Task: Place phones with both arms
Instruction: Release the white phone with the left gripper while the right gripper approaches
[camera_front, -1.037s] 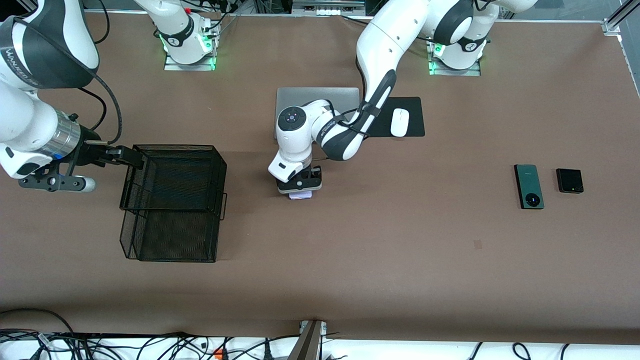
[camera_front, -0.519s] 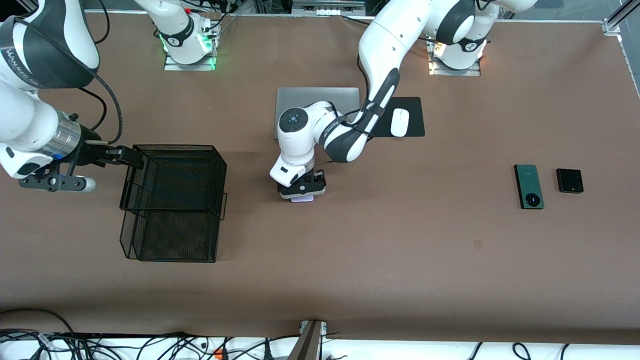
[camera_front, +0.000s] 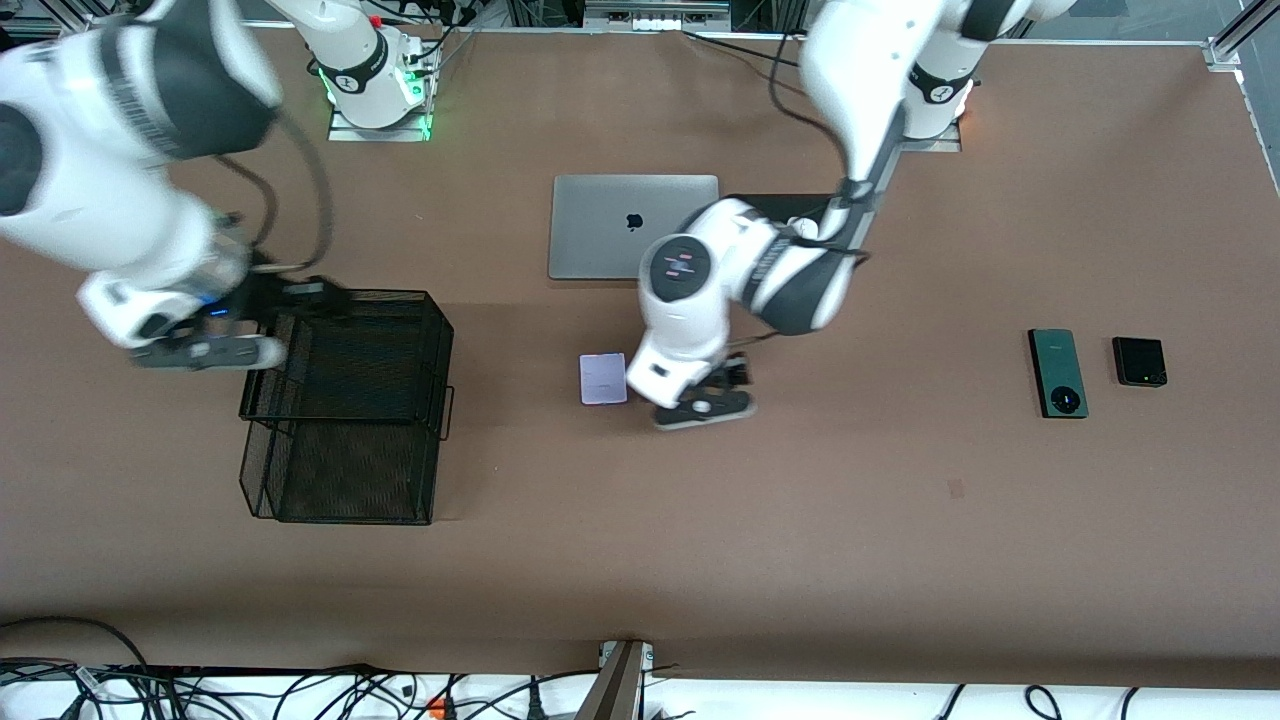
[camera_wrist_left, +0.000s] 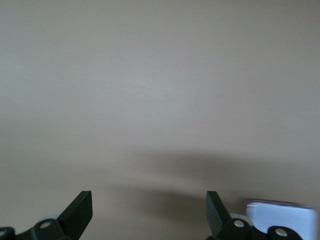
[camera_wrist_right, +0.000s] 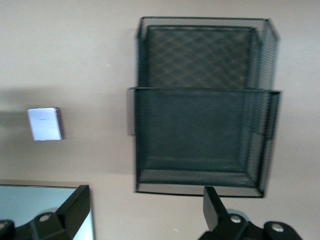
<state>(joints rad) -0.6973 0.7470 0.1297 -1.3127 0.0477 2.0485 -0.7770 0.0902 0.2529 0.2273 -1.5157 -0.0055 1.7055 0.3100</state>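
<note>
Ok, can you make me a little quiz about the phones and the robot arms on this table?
1. True or false: the left tool is gripping the lilac-white phone.
2. How many phones lie on the table?
3. What is the right tool over? A) the laptop B) the black mesh basket C) the green phone

Key: 1 false, it is open beside it. 2 three, counting the black phone. 3 B.
</note>
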